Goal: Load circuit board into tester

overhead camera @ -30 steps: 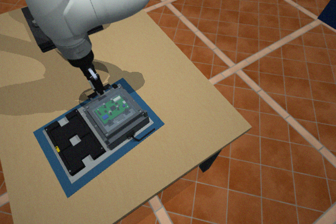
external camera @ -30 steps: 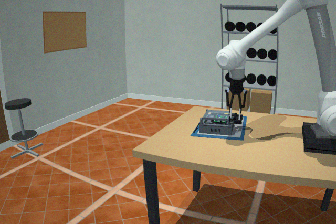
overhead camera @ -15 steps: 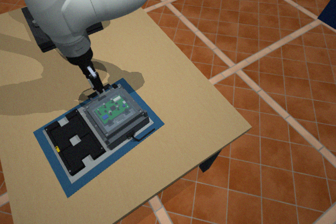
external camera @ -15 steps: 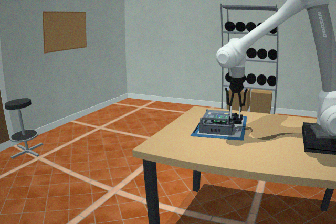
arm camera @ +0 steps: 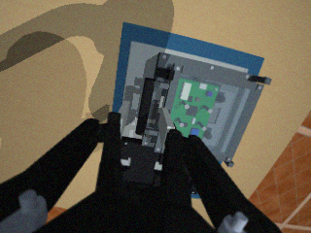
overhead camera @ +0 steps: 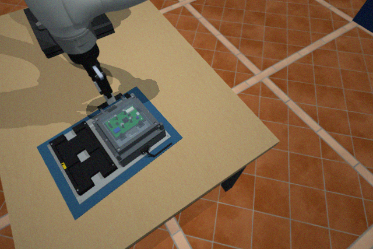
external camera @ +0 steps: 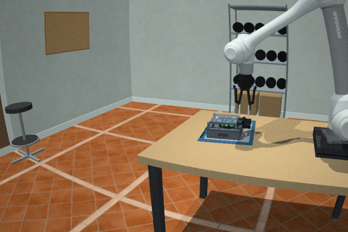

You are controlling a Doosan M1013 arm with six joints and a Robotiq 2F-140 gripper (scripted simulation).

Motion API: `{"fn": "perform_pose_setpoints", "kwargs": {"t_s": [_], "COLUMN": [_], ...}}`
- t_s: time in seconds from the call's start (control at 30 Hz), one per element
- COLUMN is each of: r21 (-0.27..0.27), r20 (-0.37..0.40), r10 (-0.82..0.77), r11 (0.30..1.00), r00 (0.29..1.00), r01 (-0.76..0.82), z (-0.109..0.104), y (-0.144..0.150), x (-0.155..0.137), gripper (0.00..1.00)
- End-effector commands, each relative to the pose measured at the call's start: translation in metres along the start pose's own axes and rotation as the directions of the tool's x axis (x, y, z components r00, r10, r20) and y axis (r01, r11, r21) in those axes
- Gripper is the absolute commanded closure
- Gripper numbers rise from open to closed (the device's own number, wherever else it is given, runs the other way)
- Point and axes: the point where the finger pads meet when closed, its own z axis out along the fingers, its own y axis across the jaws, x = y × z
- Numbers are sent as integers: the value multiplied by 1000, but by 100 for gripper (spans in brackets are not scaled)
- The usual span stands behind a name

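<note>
The tester (overhead camera: pixel 141 143) (external camera: pixel 224 133) (arm camera: pixel 240 121) stands on a blue mat (overhead camera: pixel 173 134) (external camera: pixel 250 142) (arm camera: pixel 141 36). Its clear lid lies down flat. The green circuit board (overhead camera: pixel 125 121) (external camera: pixel 228 125) (arm camera: pixel 193 104) shows through the lid, with its white connector at the far end in the top view. The black tray (overhead camera: pixel 81 155) beside the tester has both pockets empty. My gripper (overhead camera: pixel 108 99) (external camera: pixel 243 112) (arm camera: pixel 144 113) is open. Its fingers stand on either side of the lid's black handle (overhead camera: pixel 109 106) (external camera: pixel 247 123) (arm camera: pixel 148 99), just above it and apart from it.
The arm's black base (overhead camera: pixel 45 42) (external camera: pixel 330 143) stands at the back of the table. The table's edge (overhead camera: pixel 240 161) runs close behind the mat in the exterior view. A shelf with black balls (external camera: pixel 258 55) and cardboard boxes (external camera: pixel 269 104) stands behind the table.
</note>
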Motion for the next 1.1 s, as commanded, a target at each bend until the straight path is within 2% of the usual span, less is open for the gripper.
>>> {"fn": "perform_pose_setpoints", "kwargs": {"t_s": [0.0,0.27,0.6,1.07], "r21": [0,0,0,0], "r20": [0,0,0,0], "r10": [0,0,0,0], "r11": [1000,1000,1000,1000], "r00": [1000,1000,1000,1000], "r01": [0,0,0,0], "z": [-13,-37,-53,-59], "y": [0,0,0,0], "x": [0,0,0,0], "gripper": [70,70,70,70]}}
